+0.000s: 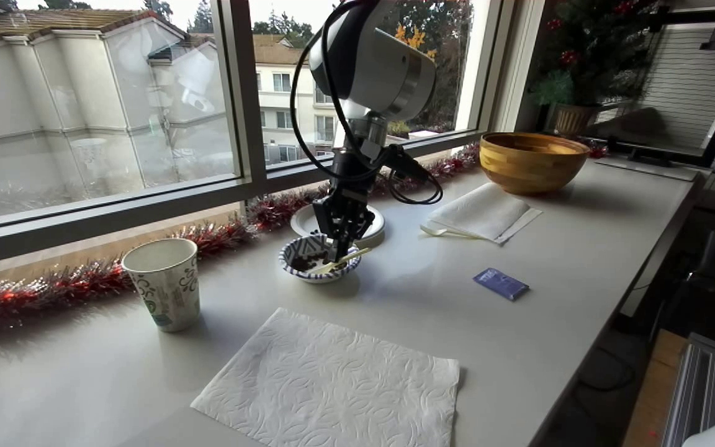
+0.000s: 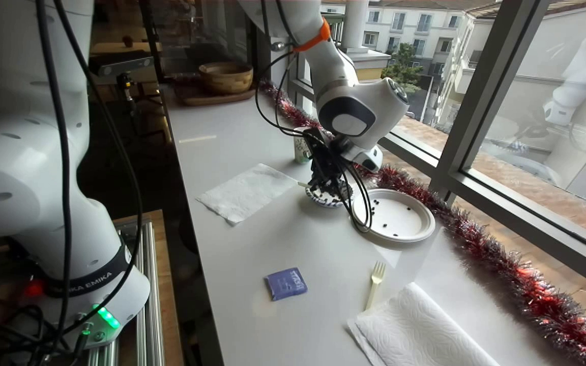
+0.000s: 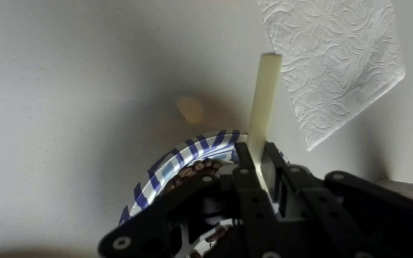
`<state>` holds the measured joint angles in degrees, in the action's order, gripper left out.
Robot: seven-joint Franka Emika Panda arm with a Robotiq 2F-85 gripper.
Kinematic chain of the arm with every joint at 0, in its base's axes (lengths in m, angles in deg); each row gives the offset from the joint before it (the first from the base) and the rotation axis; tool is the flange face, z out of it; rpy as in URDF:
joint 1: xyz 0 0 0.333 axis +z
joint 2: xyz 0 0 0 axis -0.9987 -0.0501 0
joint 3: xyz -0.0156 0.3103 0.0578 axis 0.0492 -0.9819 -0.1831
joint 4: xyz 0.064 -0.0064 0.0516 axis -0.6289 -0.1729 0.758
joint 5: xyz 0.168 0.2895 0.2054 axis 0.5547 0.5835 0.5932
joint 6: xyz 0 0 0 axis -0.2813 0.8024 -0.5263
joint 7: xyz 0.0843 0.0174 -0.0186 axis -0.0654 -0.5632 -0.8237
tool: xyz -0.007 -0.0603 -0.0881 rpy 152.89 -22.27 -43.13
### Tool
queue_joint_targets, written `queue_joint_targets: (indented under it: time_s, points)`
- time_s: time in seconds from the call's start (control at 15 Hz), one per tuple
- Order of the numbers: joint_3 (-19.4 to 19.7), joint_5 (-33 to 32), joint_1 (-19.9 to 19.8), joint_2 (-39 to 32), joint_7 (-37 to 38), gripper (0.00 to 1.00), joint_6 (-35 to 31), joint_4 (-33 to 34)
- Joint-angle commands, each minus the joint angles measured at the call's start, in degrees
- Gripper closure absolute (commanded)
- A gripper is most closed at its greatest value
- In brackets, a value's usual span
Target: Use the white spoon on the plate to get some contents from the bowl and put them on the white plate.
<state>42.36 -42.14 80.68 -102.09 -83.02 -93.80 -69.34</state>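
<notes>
My gripper (image 1: 336,253) is at the small bowl (image 1: 285,263), low over its near edge. In the wrist view the fingers (image 3: 258,148) are closed on the handle of the white spoon (image 3: 265,89). The handle tilts up out past the rim; its lower end reaches into the bowl (image 3: 177,157), and the spoon's head is mostly hidden. The contents, dark brown beans (image 3: 192,170), lie in the bowl, partly behind the gripper. The white plate (image 2: 410,216) stands beside the bowl with several dark bits on it; the arm's cables cross in front of it.
A paper cup (image 1: 171,288) stands left of the bowl. A square napkin (image 1: 339,379) lies in front. A blue packet (image 2: 286,283), a fork (image 2: 376,279) and a folded napkin (image 2: 420,330) lie on the table. Tinsel (image 1: 221,239) runs along the window; a wooden bowl (image 1: 531,164) stands beyond.
</notes>
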Motion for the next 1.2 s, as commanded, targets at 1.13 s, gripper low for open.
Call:
queue_joint_targets:
  time_s: [1.13]
  points:
    - [-0.3, -7.7, 3.0, -3.3, -8.3, 0.97, -14.3, -0.1]
